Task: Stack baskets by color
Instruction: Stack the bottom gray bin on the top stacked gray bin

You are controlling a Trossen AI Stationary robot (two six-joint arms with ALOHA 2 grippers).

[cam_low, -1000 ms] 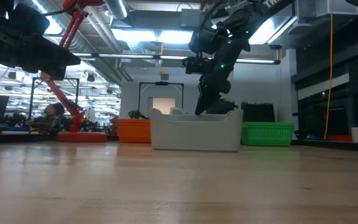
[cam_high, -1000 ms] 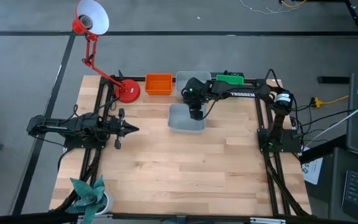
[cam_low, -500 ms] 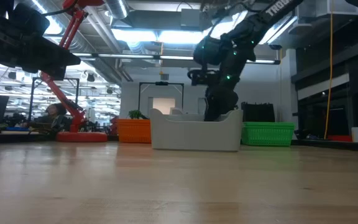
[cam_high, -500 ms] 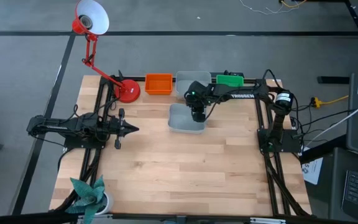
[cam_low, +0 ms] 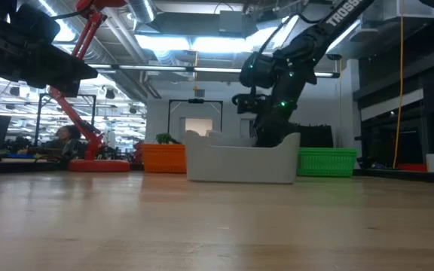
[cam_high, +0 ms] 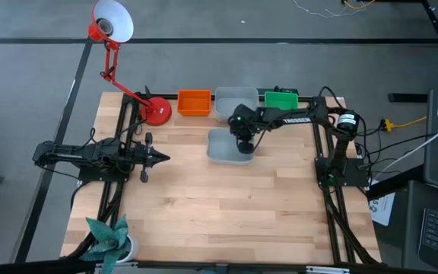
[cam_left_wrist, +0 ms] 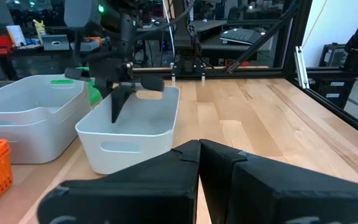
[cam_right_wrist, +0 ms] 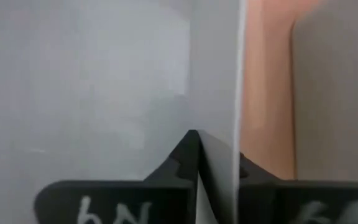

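The right gripper [cam_high: 243,144] reaches down into a pale grey basket [cam_high: 223,147] near the middle of the worktop [cam_high: 219,213], its jaws pinched together on the basket's right wall, as the right wrist view shows with the thin wall [cam_right_wrist: 240,93] running between the two fingers. Behind it, along the far edge, stand an orange basket [cam_high: 194,103], another pale grey basket [cam_high: 230,97] and a green basket [cam_high: 281,98] in a row, with the red lamp base [cam_high: 157,111] left of the orange one. The left gripper [cam_high: 158,157] waits over the left side, well apart from the baskets, jaws closed and holding nothing
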